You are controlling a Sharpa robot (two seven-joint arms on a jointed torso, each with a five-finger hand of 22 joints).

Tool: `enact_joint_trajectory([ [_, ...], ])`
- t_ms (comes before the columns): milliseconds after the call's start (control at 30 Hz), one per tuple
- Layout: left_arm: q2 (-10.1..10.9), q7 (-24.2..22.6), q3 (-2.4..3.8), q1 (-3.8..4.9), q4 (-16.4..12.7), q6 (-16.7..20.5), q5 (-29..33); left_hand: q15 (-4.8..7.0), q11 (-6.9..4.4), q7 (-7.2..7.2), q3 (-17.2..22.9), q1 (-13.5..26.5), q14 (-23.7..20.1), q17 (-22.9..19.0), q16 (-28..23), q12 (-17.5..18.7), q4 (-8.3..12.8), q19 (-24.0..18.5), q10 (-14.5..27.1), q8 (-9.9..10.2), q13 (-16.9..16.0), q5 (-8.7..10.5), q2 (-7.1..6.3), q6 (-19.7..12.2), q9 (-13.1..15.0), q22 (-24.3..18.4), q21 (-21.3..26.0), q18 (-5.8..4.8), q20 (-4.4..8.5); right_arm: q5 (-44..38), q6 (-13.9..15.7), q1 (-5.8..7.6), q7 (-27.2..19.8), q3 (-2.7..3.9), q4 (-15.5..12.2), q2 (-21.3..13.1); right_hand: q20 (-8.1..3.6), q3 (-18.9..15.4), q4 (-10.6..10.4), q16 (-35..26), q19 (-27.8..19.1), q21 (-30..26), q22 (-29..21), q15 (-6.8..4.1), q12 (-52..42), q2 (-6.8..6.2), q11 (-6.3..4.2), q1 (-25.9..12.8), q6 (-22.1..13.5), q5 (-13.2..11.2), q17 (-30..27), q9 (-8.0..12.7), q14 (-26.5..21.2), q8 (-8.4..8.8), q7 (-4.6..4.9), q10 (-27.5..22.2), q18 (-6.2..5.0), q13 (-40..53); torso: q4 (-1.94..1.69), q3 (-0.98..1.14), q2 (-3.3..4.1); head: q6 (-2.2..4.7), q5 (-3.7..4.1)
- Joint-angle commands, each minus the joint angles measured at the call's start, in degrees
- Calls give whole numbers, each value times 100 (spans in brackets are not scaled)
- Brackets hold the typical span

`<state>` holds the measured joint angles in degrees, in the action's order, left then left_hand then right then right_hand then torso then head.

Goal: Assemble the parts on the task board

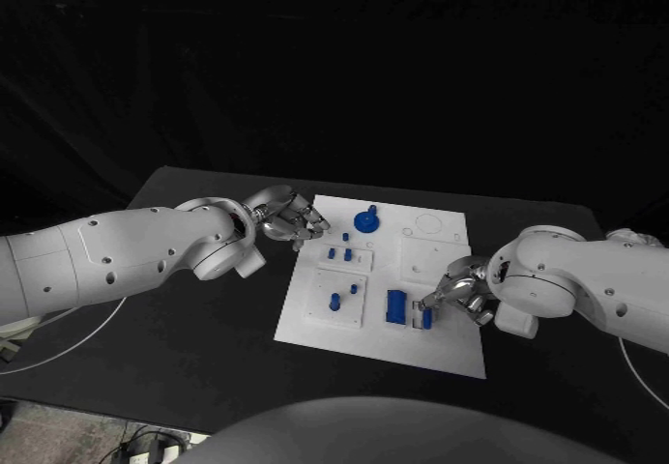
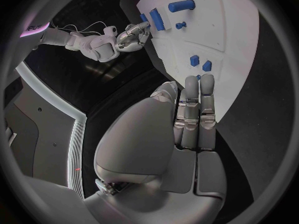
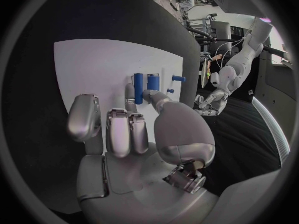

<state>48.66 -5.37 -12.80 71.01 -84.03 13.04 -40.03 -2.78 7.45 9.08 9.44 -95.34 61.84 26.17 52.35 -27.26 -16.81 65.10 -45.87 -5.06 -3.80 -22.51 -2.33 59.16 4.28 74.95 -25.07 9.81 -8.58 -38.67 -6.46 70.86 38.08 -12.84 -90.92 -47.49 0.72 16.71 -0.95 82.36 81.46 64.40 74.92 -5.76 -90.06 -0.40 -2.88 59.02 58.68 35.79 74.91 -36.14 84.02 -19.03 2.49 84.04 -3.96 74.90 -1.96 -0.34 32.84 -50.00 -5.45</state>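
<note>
On the task board point(image 1: 444, 343), mid-table, the blue parts sit grouped: a round knob point(image 1: 365, 221) near the far edge, small pegs point(image 1: 339, 254) centre-left, a rectangular block point(image 1: 396, 307) toward the near edge; judging by bare recesses at the far right corner, assembly looks partly done. Right hand point(image 1: 457, 293) hovers at the board's right edge just beside the block, fingers curled, grip unclear. Left hand point(image 1: 290, 218) hovers at the far left corner, fingers curled, holding nothing; cables lie off the table's left edge, nothing obstructs
</note>
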Motion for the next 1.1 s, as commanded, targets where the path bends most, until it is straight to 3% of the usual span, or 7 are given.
enact_joint_trajectory([
  [33, -7, 25, 4, 0, -9, -105, 30, -8, 13, -17, 41, 26, -12, -5, 18, 39, 8, -22, -44, -24, 8, -29, 14, 35, 9, 151, 12, 33, 7, 152, 15, -17, -50, -2, 47, 60, -23, 371, 337, -2, -1, -22, 670, -15, 6, -6, 32, -72, -89, -33, 551, -11, 383, 32, -68, 596, -119, 1510, 7, 1, 1, 0, -8],
  [467, -29, 70, 4, 0, 12, -158, 30, -8, 14, -16, 46, 24, -15, -8, 18, 44, 11, -30, -43, -22, 9, -31, 12, 32, 8, 147, 29, 36, 7, 147, 12, -58, -47, -2, 117, 164, -16, 382, 330, -9, -8, -52, 664, -5, 6, 6, 44, -94, -134, -74, 545, -28, 382, 58, -53, 596, -123, 1510, 4, 0, -2, 0, 11],
  [567, -28, 93, 4, -1, 12, -170, 30, -8, 14, -16, 46, 24, -15, -8, 18, 44, 11, -30, -43, -22, 9, -31, 12, 32, 8, 147, 29, 36, 7, 126, 26, -82, -48, -2, 135, 171, -1, 364, 306, -6, -9, -72, 664, 12, 6, 25, 60, -144, -179, -413, 551, -58, 383, 93, -38, 596, -124, 1510, 3, 2, 0, 0, 3],
  [667, -22, 113, 4, -1, 12, -178, 30, -9, 15, -15, 48, 24, -16, -9, 18, 45, 11, -33, -44, -22, 9, -31, 11, 30, 8, 146, 34, 37, 7, 113, 22, -98, -47, -2, 153, 181, 7, 351, 296, -8, -7, -86, 665, 17, 6, 35, 67, -168, -193, -577, 551, -78, 384, 114, -32, 596, -127, 1510, 2, 0, -1, 0, 6],
  [900, -16, 139, 4, -1, 7, -194, 30, -9, 15, -15, 48, 24, -16, -9, 18, 45, 11, -33, -44, -22, 9, -31, 11, 30, 8, 146, 34, 37, 7, 57, 13, -117, -39, -2, 177, 190, 21, 217, 184, 12, 10, -97, 679, 28, 6, 66, 78, -300, -175, -1482, 578, -129, 393, 167, -25, 596, -125, 1510, 2, -2, -4, 0, -6],
  [1100, -17, 147, 4, -1, 7, -205, 30, -9, 17, -13, 52, 23, -19, -11, 18, 47, 12, -37, -45, -21, 10, -33, 12, 29, 8, 145, 42, 38, 7, 24, 21, -121, -36, -2, 188, 188, 25, 129, 114, 15, 19, -110, 686, 31, 6, 80, 82, -364, -157, -1825, 584, -151, 394, 201, -20, 596, -126, 1510, 2, -2, -2, 0, -19],
])
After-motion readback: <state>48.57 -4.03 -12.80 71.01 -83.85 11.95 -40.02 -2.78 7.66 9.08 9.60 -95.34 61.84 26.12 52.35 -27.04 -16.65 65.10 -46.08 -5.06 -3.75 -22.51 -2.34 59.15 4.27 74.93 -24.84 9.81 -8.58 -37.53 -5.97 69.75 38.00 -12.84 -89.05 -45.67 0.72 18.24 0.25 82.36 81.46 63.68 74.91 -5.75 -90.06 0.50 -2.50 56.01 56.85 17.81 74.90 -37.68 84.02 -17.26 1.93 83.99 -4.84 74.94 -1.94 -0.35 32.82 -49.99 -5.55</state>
